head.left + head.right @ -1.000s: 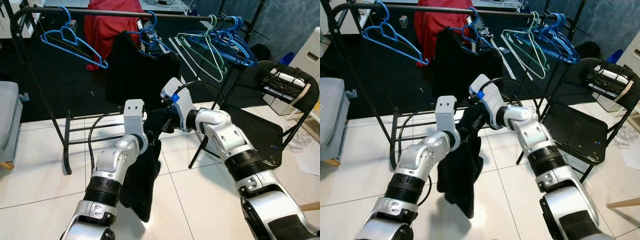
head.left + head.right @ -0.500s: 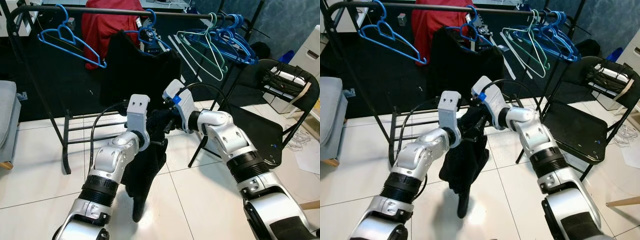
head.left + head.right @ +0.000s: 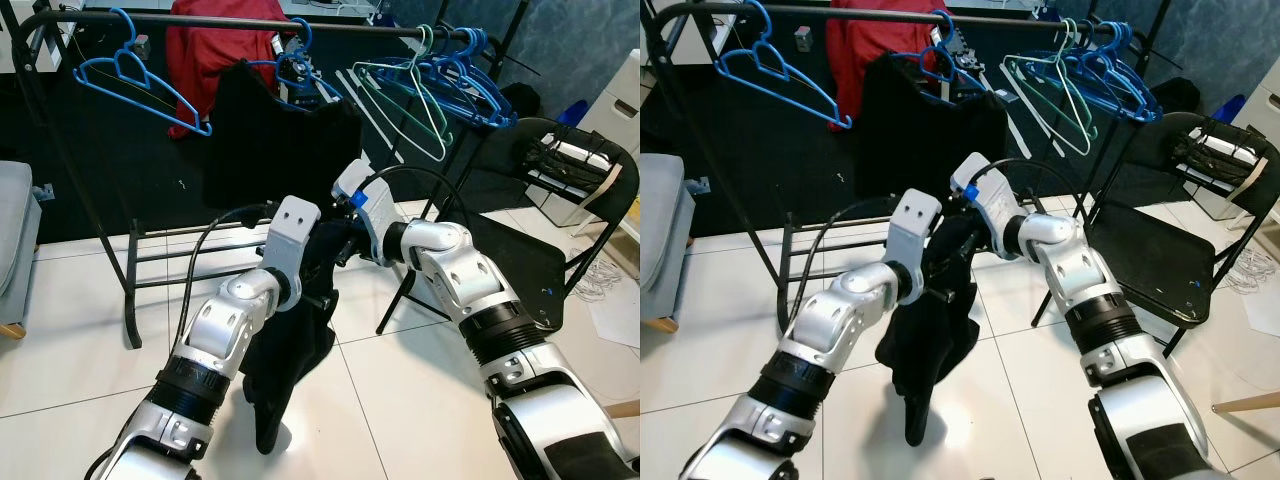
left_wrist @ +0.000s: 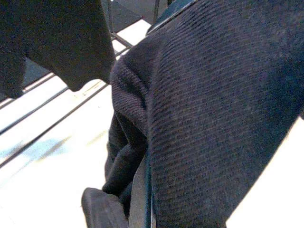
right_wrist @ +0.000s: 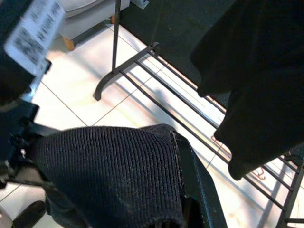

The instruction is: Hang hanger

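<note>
Holding: both arms meet in front of the clothes rack [image 3: 250, 22], with a dark knitted garment [image 3: 290, 350] bunched between them and hanging down toward the tiled floor [image 3: 400, 390].
Left gripper: the left gripper [image 3: 318, 268] is buried in the upper folds of the garment; the left wrist view shows ribbed dark cloth pressed against a thin dark edge, so it seems to be clamped on the cloth, though the fingers themselves are hidden and I cannot tell for sure.
Right gripper: the right gripper [image 3: 335, 240] reaches in from the other side at the top of the same bundle; in the right wrist view the knit [image 5: 109, 175] drapes over one black finger [image 5: 199, 190], and how far the fingers are spread cannot be told.
Hanger in hand: any hanger inside the garment is covered by cloth and cannot be made out.
Rack: a black rail runs across the top of the scene, with a lone blue hanger [image 3: 140, 80] toward the left end, a black garment on a blue hanger [image 3: 280, 130] near the middle, and a cluster of green and blue hangers [image 3: 440, 80] at the right end.
Behind the rack: a red cloth [image 3: 215, 50] sits beyond the rail.
Right side: a black folding chair [image 3: 540, 250] stands just beside the right arm.
</note>
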Tool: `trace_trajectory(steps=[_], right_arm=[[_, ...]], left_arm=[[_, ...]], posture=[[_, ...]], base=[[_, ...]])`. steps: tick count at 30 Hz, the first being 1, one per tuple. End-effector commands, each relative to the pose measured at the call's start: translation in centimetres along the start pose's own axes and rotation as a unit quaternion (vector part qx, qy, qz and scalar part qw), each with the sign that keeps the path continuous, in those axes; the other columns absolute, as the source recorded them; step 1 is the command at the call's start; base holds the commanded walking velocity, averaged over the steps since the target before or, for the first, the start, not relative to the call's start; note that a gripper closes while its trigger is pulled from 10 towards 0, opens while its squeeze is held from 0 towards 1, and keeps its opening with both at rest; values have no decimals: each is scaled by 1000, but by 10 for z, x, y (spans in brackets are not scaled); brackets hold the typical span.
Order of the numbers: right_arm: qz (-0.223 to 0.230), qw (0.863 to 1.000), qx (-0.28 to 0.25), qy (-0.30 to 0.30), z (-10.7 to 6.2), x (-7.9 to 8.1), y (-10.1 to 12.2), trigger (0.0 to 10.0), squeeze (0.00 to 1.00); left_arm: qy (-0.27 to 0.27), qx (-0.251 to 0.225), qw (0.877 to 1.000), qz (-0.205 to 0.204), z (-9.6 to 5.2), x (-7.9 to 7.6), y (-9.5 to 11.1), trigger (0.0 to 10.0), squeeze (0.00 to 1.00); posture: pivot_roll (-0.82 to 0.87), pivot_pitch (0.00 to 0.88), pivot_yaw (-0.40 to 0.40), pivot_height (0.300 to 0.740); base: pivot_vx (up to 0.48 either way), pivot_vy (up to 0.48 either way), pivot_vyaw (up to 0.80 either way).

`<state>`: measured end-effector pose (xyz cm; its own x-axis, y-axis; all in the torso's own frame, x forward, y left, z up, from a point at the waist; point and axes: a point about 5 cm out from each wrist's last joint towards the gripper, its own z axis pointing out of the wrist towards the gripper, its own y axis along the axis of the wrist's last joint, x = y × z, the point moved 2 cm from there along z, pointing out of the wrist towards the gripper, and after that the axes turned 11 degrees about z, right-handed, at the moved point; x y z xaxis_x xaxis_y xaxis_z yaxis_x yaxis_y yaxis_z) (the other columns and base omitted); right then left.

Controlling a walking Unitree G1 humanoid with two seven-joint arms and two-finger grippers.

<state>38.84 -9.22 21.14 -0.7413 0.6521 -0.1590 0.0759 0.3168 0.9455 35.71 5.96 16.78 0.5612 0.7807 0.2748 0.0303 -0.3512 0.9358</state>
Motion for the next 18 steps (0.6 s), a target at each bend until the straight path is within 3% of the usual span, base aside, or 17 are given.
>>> trace_trajectory(steps=[1, 6, 8, 9, 12, 16, 18], right_arm=[[11, 1000, 9, -20, -6, -9, -7, 0, 0], [16, 999, 12, -31, -10, -16, -8, 0, 0], [22, 999, 16, -42, -16, -25, -10, 0, 0], [22, 999, 16, -42, -16, -25, -10, 0, 0], [29, 998, 22, -49, -22, -33, -12, 0, 0], [30, 998, 22, -49, -23, -34, -13, 0, 0], [33, 998, 21, -46, -22, -31, -13, 0, 0]], left_arm=[[-9, -10, 1000, 16, -3, -3, 1, 10000, 0], [-26, -15, 999, 34, -10, -3, -4, 10000, 0], [-66, -50, 992, 96, -20, -7, -4, 10000, 0], [-66, -50, 992, 96, -20, -7, -4, 10000, 0], [-158, -82, 972, 154, -37, -22, -7, 10000, 0], [-187, -80, 966, 161, -42, -26, -10, 10000, 0], [-171, -71, 971, 151, -40, -22, -11, 10000, 0]], posture=[[-135, 112, -105, 740], [-132, 101, -104, 740], [-132, 101, -104, 740], [-132, 101, -104, 740], [-128, 90, -104, 740], [-128, 90, -104, 740], [-128, 88, -102, 740]], base=[[0, 0, 0], [0, 0, 0], [0, 0, 0], [0, 0, 0], [0, 0, 0], [0, 0, 0], [0, 0, 0]])
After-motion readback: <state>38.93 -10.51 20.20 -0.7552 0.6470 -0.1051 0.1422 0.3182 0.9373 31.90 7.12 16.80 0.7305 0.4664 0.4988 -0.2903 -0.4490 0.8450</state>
